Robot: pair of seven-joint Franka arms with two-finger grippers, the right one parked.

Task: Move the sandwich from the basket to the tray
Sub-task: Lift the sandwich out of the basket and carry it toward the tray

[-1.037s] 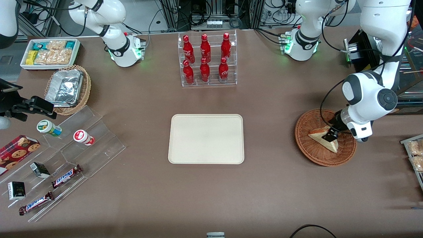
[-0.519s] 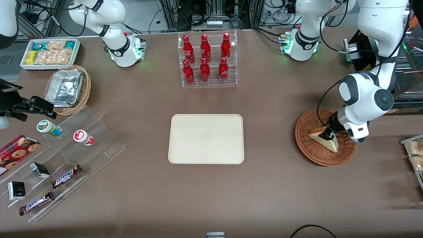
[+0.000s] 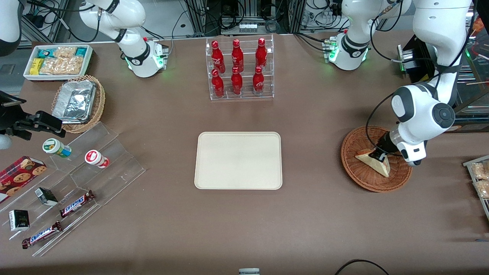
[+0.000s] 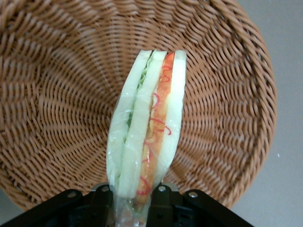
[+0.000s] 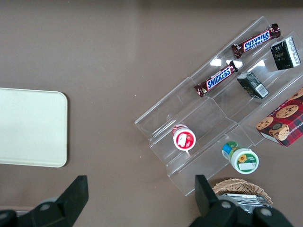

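My gripper [image 3: 379, 156] is clenched on the sandwich [image 3: 373, 162], a plastic-wrapped wedge inside the woven wicker basket [image 3: 363, 179] at the front view's right. The flat cream tray [image 3: 238, 160] lies mid-frame on the brown desk [image 3: 313, 214], nothing between them.

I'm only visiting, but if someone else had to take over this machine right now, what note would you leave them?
Gripper: shut on the triangular white-bread sandwich, down in the round reddish-brown wicker basket.
Sandwich: pinched at one end between the fingers, not yet out of the basket.
Flat cream rectangular tray: mid-table, toward the parked arm's end from the basket, nothing on it.
Done: sandwich grasped.
Left: lift it, carry it to the tray, set it down, let go.
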